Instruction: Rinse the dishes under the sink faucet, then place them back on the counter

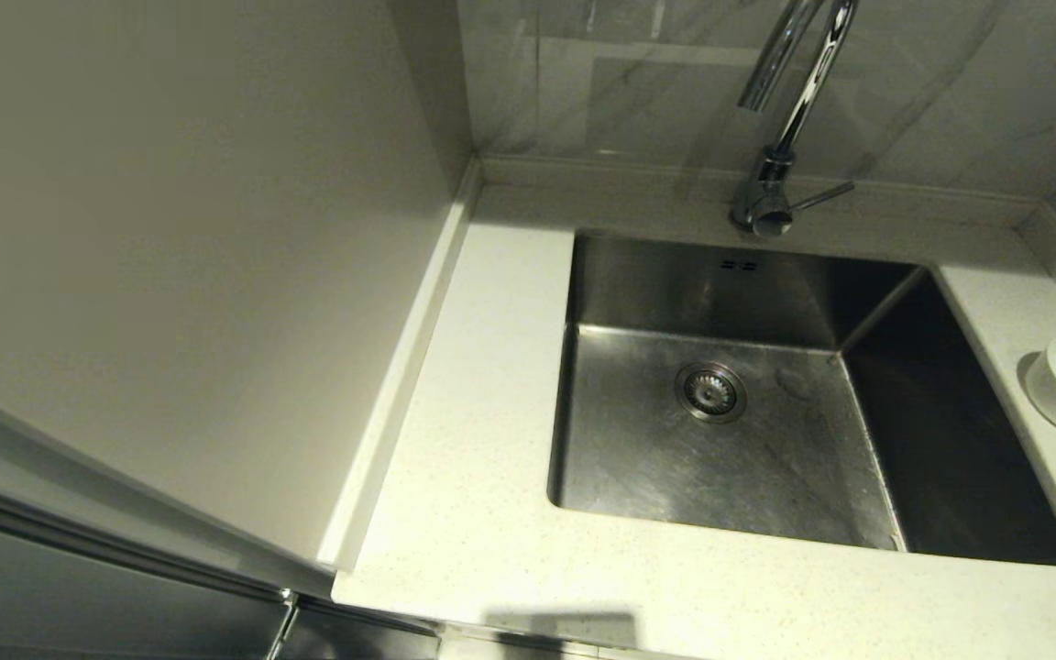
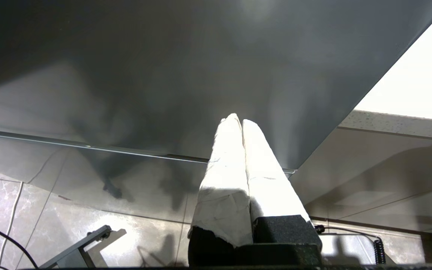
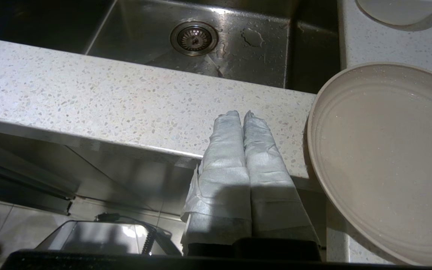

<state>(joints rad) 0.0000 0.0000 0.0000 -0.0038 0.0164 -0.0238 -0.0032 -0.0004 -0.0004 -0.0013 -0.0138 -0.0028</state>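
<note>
Cream plate [image 3: 384, 161]: sitting on the surface [image 3: 88, 93] right of the sink [image 1: 720, 431]; looking wet, slippery, breakable; take it by the rim.
Right end effector [image 3: 243, 114]: hovering beside plate, fingers pressed together, empty.
Left end effector [image 2: 238, 120]: hanging below surface, pinched together, empty.

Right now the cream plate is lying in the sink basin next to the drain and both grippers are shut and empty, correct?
Not quite. The plate sits on the counter beside the sink, per the right wrist view. Left gripper and right gripper are shut and empty.
</note>
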